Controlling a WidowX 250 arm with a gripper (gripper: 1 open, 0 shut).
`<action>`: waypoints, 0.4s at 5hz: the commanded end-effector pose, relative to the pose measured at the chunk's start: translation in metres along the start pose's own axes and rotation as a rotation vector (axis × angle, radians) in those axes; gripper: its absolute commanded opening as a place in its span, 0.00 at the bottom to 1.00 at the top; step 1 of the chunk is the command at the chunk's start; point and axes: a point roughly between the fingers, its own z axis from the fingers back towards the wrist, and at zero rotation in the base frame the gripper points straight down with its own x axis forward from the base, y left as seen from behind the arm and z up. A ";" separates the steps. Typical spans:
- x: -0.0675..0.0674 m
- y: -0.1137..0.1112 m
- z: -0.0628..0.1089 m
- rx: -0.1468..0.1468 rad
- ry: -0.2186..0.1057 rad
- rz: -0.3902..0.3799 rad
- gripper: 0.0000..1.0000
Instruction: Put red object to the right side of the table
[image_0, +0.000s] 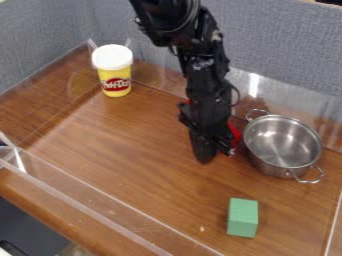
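The red object (235, 133) shows only as a small red patch right of the black fingers, squeezed between them and the steel pot. My gripper (211, 150) points straight down at the table (120, 150), right of centre, with its tips near the wood. The fingers are left of the red object, and the gripper body hides most of the block.
A steel pot (283, 145) stands just right of the gripper, close to the red block. A green cube (242, 216) lies near the front right. A yellow tub (114, 70) stands at the back left. Low clear walls (80, 205) border the table.
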 end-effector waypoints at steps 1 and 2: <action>0.009 0.010 0.017 0.022 -0.036 -0.008 0.00; 0.008 0.014 0.017 0.022 -0.026 -0.009 0.00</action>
